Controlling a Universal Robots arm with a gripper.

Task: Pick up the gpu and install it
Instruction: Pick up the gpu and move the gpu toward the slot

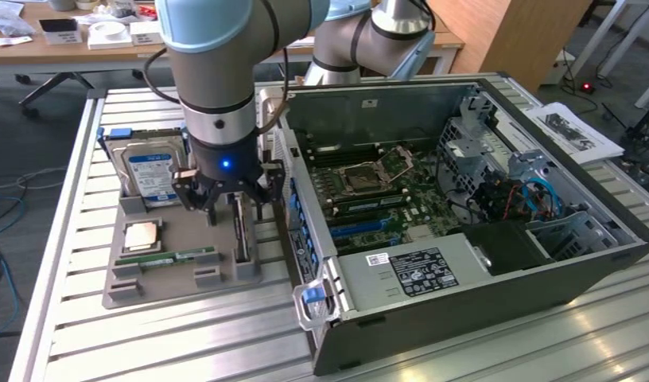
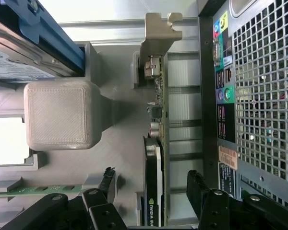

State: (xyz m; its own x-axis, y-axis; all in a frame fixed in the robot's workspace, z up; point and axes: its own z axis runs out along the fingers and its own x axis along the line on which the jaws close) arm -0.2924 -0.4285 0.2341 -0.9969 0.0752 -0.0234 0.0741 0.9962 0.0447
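Note:
The gpu (image 2: pixel 154 191) stands on edge in a slot of the grey holder (image 1: pixel 165 288), its silver end bracket (image 2: pixel 159 36) at the far end. In the exterior view the gpu (image 1: pixel 241 239) rises as a thin dark card just under the arm's wrist. My gripper (image 2: pixel 152 186) is open and straddles the card. One finger (image 2: pixel 108 182) is on the holder side and the other finger (image 2: pixel 198 188) on the computer side, each with a gap to the card. The gripper (image 1: pixel 227 205) hangs low over the holder.
The open computer case (image 1: pixel 579 263) lies at the exterior view's right, its motherboard (image 1: pixel 383 191) and blue slots (image 1: pixel 356 228) exposed. Its rear panel (image 2: pixel 259 96) runs close beside the gpu. The holder also carries a hard drive (image 1: pixel 153 171), a CPU (image 1: pixel 142 236) and a RAM stick (image 1: pixel 181 257).

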